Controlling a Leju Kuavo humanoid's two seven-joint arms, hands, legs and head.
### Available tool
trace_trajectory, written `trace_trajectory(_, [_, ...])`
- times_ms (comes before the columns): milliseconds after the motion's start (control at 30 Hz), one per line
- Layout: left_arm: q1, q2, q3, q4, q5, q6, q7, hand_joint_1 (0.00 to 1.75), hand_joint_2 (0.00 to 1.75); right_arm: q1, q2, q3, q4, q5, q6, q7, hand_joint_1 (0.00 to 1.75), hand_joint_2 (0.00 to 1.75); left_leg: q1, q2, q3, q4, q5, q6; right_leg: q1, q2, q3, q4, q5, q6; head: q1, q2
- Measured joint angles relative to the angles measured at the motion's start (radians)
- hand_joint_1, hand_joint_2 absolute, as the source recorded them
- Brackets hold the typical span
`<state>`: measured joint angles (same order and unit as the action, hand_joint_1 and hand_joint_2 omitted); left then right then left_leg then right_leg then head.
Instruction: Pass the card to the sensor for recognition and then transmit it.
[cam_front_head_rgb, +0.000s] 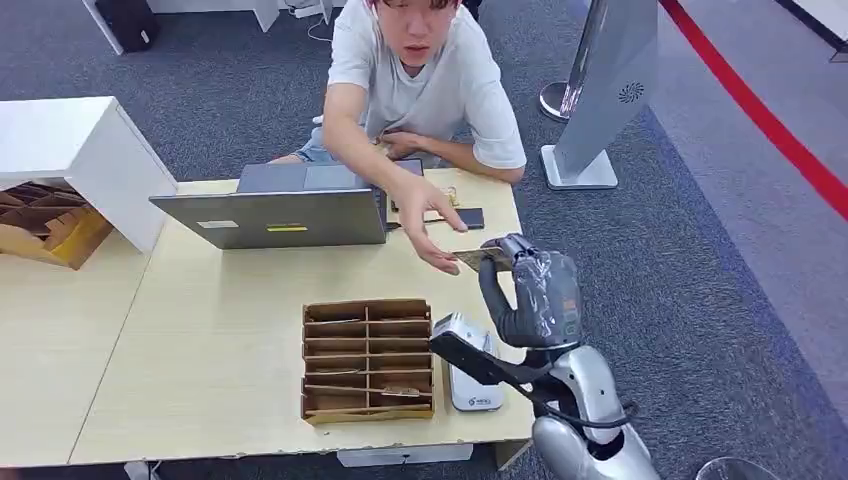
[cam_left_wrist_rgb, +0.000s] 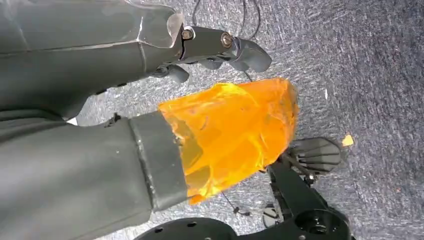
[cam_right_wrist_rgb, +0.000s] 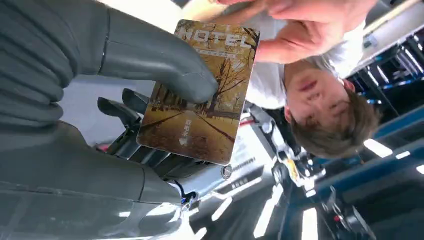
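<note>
The right hand (cam_right_wrist_rgb: 125, 70) thumb hides part of the card (cam_right_wrist_rgb: 200, 100).

Silver right arm (cam_front_head_rgb: 590, 400) with black cable, dark grey ribbed right hand (cam_front_head_rgb: 535, 290), amber-capped left hand (cam_left_wrist_rgb: 200, 130).

The card (cam_right_wrist_rgb: 200, 95) in the robot hand (cam_right_wrist_rgb: 150, 65) reads "HOTEL".
</note>
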<state>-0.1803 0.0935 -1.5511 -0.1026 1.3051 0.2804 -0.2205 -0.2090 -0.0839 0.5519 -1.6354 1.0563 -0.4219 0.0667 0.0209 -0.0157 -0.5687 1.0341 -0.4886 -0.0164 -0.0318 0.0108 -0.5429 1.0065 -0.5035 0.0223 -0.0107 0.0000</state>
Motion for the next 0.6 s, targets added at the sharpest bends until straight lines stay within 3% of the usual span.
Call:
trace_trajectory(233, [-0.015,-0.001,0.0,0.0,-0.029,0.0,0.016,0.0,0.0,-0.067,0.01,0.047,0.041,0.089,0.001,0.016,1.69,1.75,0.0,0.0,0.0,0.0,0.001,0.0,0.0,0.0,0.0,0.0,0.0,0.0,0.0,0.0])
trace_trajectory(267, [-0.017,-0.001,0.0,0.0,-0.031,0.0,0.016,0.0,0.0,-0.072,0.011,0.056,0.048,0.095,0.002,0.016,1.55,1.75,0.0,0.0,0.0,0.0,0.001,0.0,0.0,0.0,0.0,0.0,0.0,0.0,0.0,0.0])
trace_trajectory(300, [-0.018,-0.001,0.0,0.0,-0.034,0.0,0.018,0.0,0.0,-0.076,0.014,0.063,0.053,0.098,0.002,0.016,1.22,1.75,0.0,0.0,0.0,0.0,0.001,0.0,0.0,0.0,0.0,0.0,0.0,0.0,0.0,0.0])
trace_trajectory(333, [-0.018,-0.001,0.0,0.0,-0.037,0.0,0.018,0.0,0.0,-0.081,0.016,0.07,0.059,0.103,0.002,0.017,0.38,1.75,0.0,0.0,0.0,0.0,0.001,0.0,0.0,0.0,0.0,0.0,0.0,0.0,0.0,0.0])
trace_trajectory(567, [-0.022,-0.001,0.0,0.0,-0.046,0.001,0.025,0.0,0.0,-0.1,0.027,0.1,0.081,0.106,0.002,0.022,0.38,1.75,0.0,0.0,0.0,0.0,0.001,0.0,0.0,0.0,0.0,0.0,0.0,0.0,0.0,0.0])
trace_trajectory(600, [-0.022,-0.001,0.0,0.0,-0.046,0.001,0.026,0.0,0.0,-0.101,0.029,0.101,0.082,0.106,0.002,0.023,0.0,1.75,0.0,0.0,0.0,0.0,0.001,0.0,0.0,0.0,0.0,0.0,0.0,0.0,0.0,0.0])
